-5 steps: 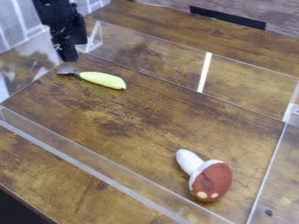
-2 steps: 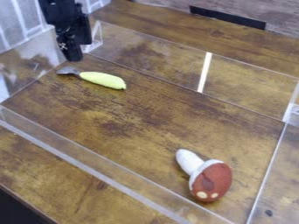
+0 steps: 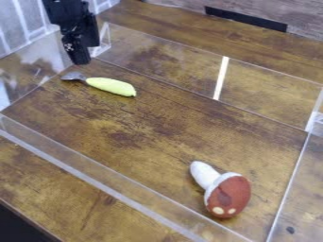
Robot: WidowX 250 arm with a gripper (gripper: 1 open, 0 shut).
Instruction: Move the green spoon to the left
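Observation:
The green spoon (image 3: 106, 85) lies flat on the wooden surface at the upper left, its yellow-green handle pointing right and its small silver bowl (image 3: 74, 76) at the left end. My gripper (image 3: 76, 57) hangs black and pointing down just above the spoon's bowl end, apart from it. Its jaws stand open with nothing between them. The fingertips are dark and hard to separate against the arm.
A toy mushroom (image 3: 222, 189) with a brown-red cap and white stem lies at the lower right. Clear plastic walls (image 3: 222, 77) fence the wooden table (image 3: 164, 123) area, with a low clear edge along the front left.

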